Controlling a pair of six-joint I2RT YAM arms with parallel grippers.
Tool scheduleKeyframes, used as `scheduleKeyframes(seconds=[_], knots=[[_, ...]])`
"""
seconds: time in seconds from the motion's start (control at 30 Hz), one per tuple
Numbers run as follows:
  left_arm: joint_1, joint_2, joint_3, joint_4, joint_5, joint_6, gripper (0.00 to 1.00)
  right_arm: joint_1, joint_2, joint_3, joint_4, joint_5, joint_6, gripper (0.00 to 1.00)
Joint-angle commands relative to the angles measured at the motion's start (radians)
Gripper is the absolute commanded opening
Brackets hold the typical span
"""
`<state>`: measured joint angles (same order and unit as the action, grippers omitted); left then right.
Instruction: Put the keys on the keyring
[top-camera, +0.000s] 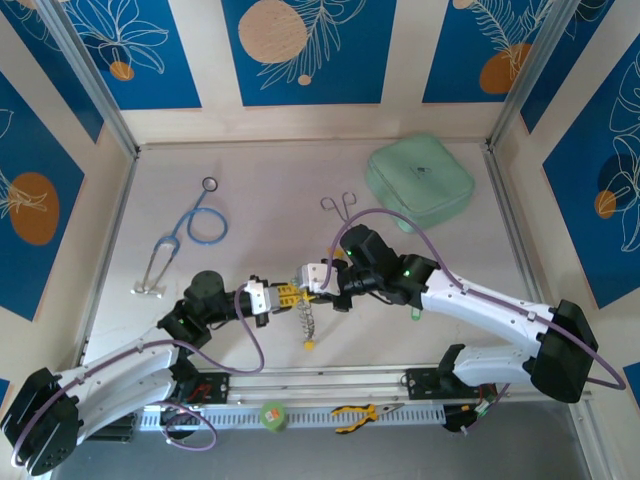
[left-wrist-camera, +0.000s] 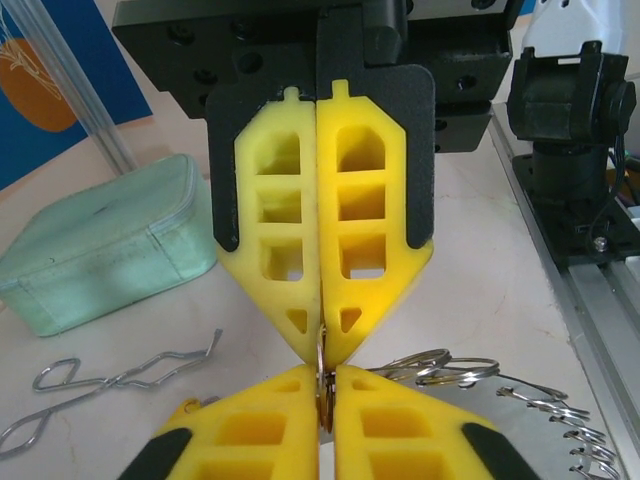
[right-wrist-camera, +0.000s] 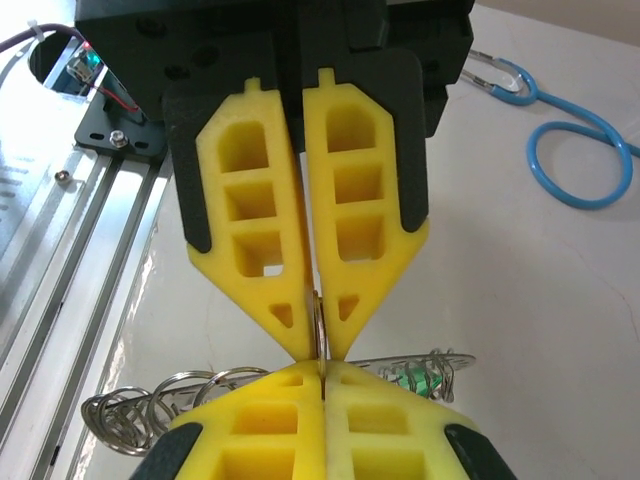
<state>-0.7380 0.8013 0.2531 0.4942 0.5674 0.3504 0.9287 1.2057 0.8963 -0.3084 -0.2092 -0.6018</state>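
The left gripper (left-wrist-camera: 322, 378), its yellow fingers closest to its wrist camera, is pressed shut on the thin rim of the keyring (left-wrist-camera: 440, 370). The right gripper (left-wrist-camera: 322, 348) meets it tip to tip from the opposite side, jaws likewise closed on that same rim. The ring is held between the two, on the near side of the green zip pouch (top-camera: 420, 185) and to its left. Its fringe of small wire loops trails away, with a yellow-headed key (top-camera: 309, 344) at the end and a green-headed key (right-wrist-camera: 415, 378) among the loops. The silver forceps (top-camera: 340, 205) lie just left of the pouch, and the blue-tubed stethoscope (top-camera: 195, 225) lies far to its left.
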Motion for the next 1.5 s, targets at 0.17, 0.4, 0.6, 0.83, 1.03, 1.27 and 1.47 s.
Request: scheduleKeyframes(seconds=[0.17,0.4,0.6,0.83,1.03,1.27,1.47], knots=[[-0.007,-0.011,0.017,0.035,0.017,0.019,0.00,0.016,0.018,0.026,-0.023,-0.001,-0.013,0.01],[-0.006,-0.024,0.011,0.015,-0.050,0.002,0.00,-0.101,-0.163,-0.150,0.209,0.058,0.241,0.42],[-0.008,0.016,0.021,0.014,-0.151,-0.063,0.00,-0.162,-0.194,-0.170,-0.002,0.691,0.923,0.38],[-0.006,0.041,0.082,-0.058,-0.214,-0.170,0.00,-0.351,-0.064,-0.080,-0.547,0.741,1.450,0.39],[-0.007,0.032,0.074,-0.053,-0.203,-0.158,0.00,-0.495,-0.037,-0.140,-0.578,0.706,1.539,0.54],[-0.007,0.033,0.081,-0.075,-0.183,-0.143,0.00,-0.648,-0.034,-0.226,-0.505,0.547,1.593,0.57],[-0.009,0.043,0.082,-0.068,-0.169,-0.142,0.00,-0.674,-0.045,-0.272,-0.467,0.498,1.716,0.50]])
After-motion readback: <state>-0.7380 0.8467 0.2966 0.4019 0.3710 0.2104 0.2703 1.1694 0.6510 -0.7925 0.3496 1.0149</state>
